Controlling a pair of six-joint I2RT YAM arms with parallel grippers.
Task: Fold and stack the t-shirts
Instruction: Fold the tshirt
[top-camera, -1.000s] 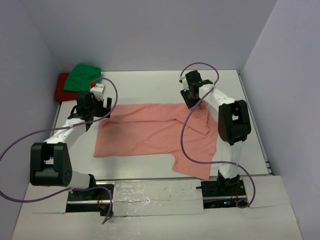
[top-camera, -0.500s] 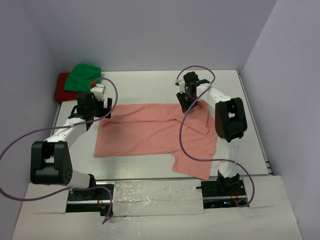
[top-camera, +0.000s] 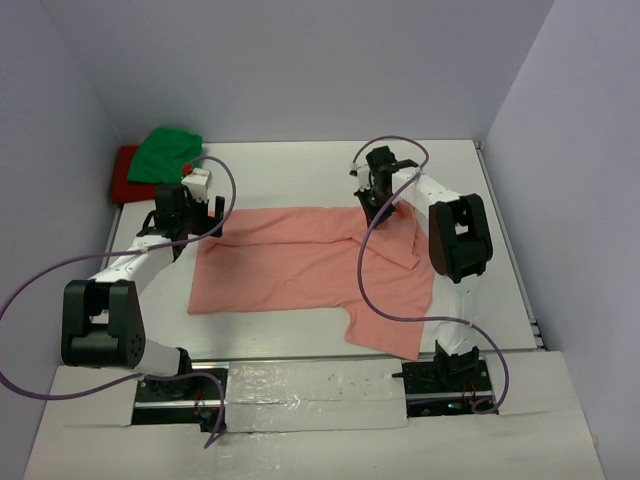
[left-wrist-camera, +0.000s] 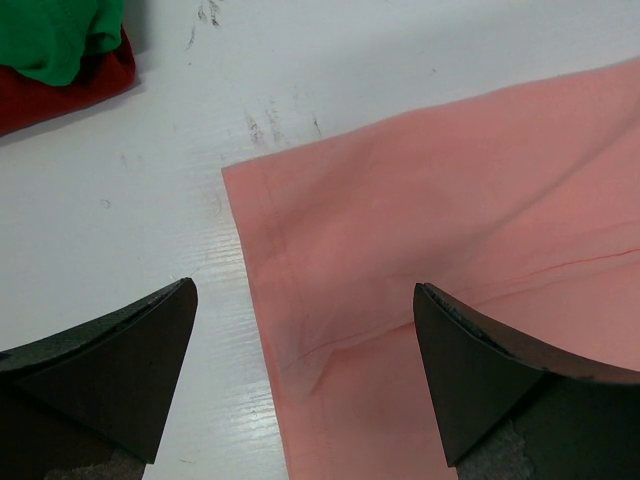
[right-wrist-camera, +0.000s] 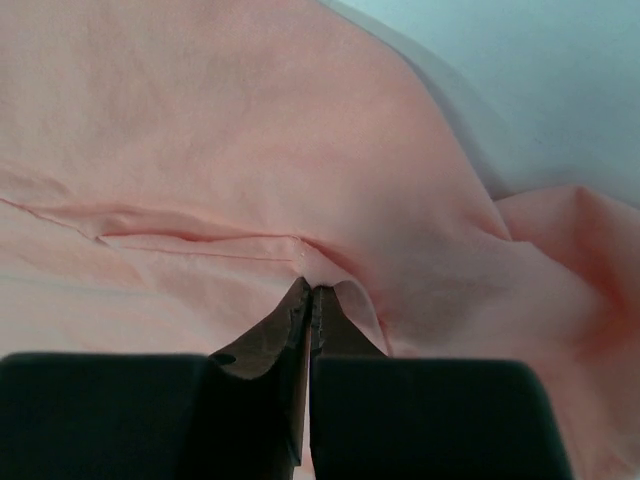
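A salmon-pink t-shirt (top-camera: 310, 265) lies spread on the white table, partly folded at its right side. My right gripper (top-camera: 373, 205) is at the shirt's far edge, shut on a pinch of the pink t-shirt (right-wrist-camera: 250, 150) fabric near a seam; its gripper (right-wrist-camera: 311, 292) has the jaws pressed together. My left gripper (top-camera: 190, 222) hangs open over the shirt's far left corner (left-wrist-camera: 300, 230), one finger over bare table and one over cloth; the gripper (left-wrist-camera: 305, 340) holds nothing. A green t-shirt (top-camera: 168, 152) lies bunched on a red t-shirt (top-camera: 124, 175) at the far left corner.
The white table (top-camera: 290, 170) is walled by pale lavender panels at back and sides. Purple cables (top-camera: 375, 270) loop from both arms over the table. The green t-shirt (left-wrist-camera: 55, 40) and red t-shirt (left-wrist-camera: 70, 90) show at the upper left of the left wrist view.
My right gripper has shifted slightly left along the shirt's far edge and closed onto the pink fabric. The left arm has stayed put, still open.
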